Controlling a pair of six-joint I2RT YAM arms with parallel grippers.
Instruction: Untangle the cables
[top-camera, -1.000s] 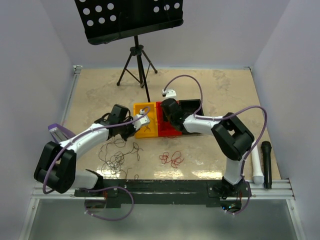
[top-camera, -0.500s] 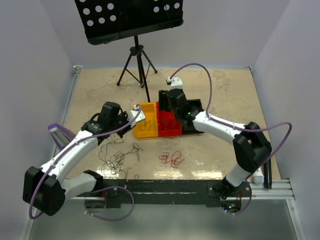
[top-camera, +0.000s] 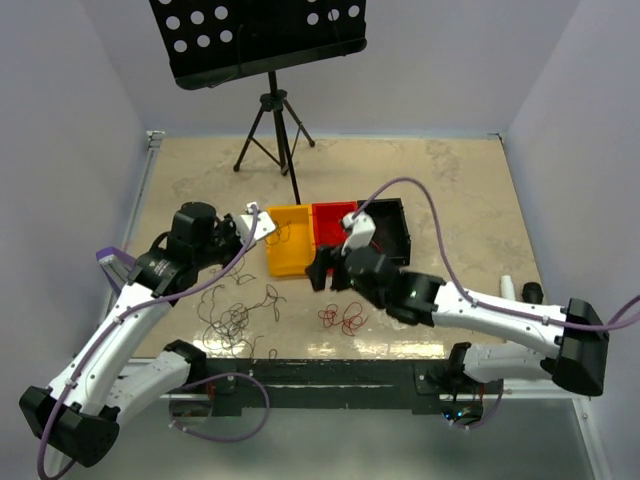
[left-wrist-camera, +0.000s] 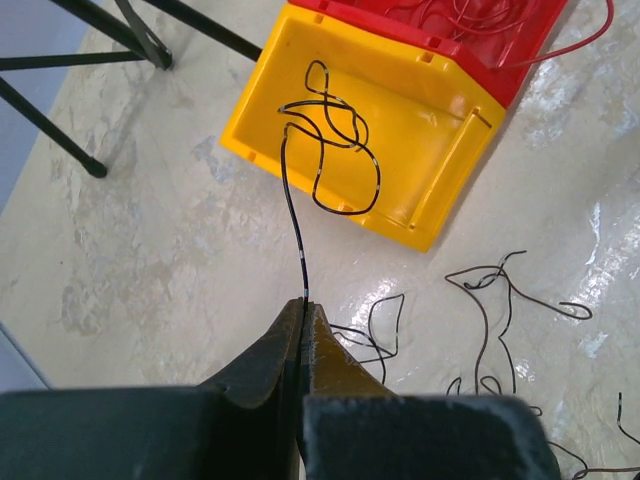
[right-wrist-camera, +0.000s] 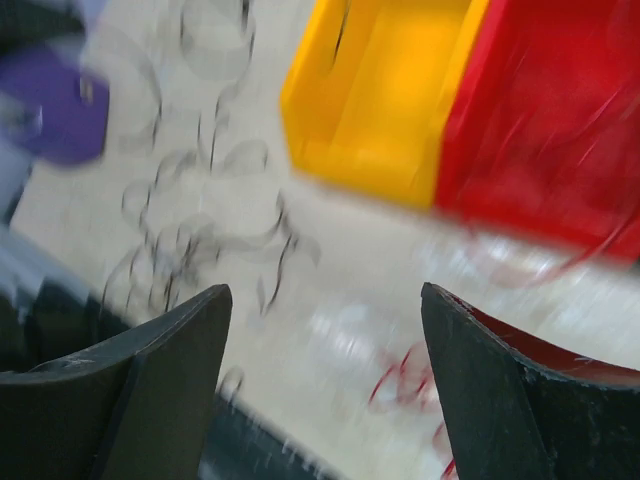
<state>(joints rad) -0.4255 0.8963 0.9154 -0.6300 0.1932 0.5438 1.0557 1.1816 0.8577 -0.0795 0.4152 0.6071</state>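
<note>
My left gripper (left-wrist-camera: 303, 304) is shut on a thin black cable (left-wrist-camera: 296, 232). The strand runs from the closed tips up into the yellow bin (left-wrist-camera: 430, 150), where the rest of it lies in loops. In the top view that gripper (top-camera: 240, 235) sits just left of the yellow bin (top-camera: 288, 245). My right gripper (top-camera: 328, 275) is open and holds nothing. It hovers over the table in front of the red bin (top-camera: 330, 222), above a small bundle of red cables (top-camera: 343, 318). A loose tangle of black cables (top-camera: 232, 318) lies on the table to the left. The right wrist view is blurred, with its gripper (right-wrist-camera: 325, 295) wide open.
A black bin (top-camera: 392, 228) stands right of the red one, which holds red cables (left-wrist-camera: 500, 20). A music stand's tripod (top-camera: 275, 130) is at the back. A purple object (top-camera: 115, 262) lies at the left edge, a white tube (top-camera: 508, 288) at the right.
My right gripper has opened and drawn back from the red bin toward the near side. My left gripper has pulled away leftward from the yellow bin, still shut on the black cable.
</note>
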